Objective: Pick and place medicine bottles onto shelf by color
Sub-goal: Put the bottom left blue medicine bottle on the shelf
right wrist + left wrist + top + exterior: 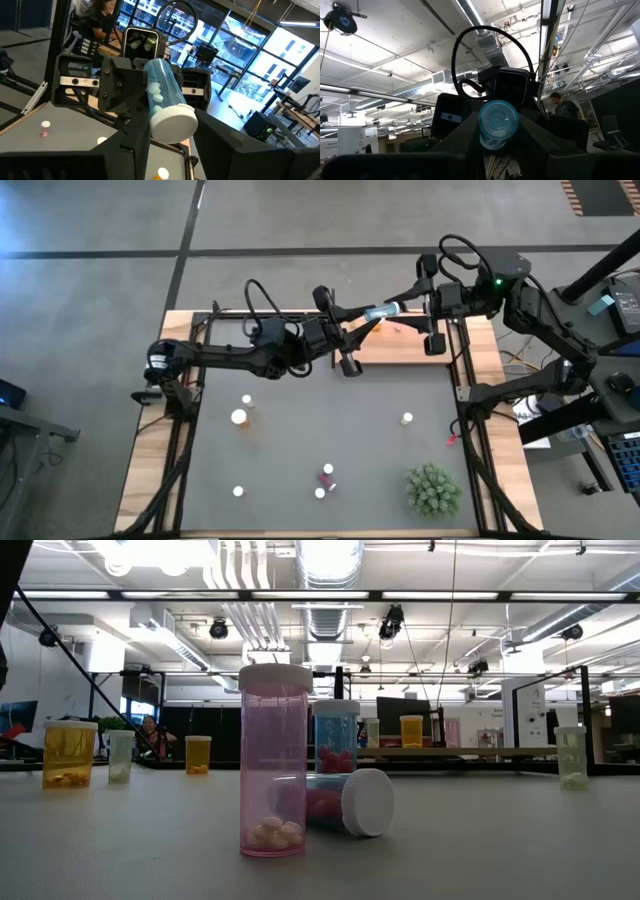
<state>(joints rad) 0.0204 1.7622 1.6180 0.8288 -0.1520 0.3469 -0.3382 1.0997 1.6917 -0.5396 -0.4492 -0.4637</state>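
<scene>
Gripping one blue bottle (382,311) above the far shelf (400,346), left gripper (366,319) clamped on it and right gripper (398,307) jaws still closing.

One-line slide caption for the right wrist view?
Left hand grips one blue bottle in mid-air as the right hand closes on it: right hand at the cap, left hand at the base.

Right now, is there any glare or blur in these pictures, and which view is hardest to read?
The low view has bright ceiling lights blowing out its top, while the near pink bottle stays sharp and the far bottles look softer. The left wrist view is hardest: backlit, with the blue bottle seen end-on among dark silhouettes. The right wrist view has bright windows behind. The high view is evenly lit, though the bottles are tiny.
</scene>
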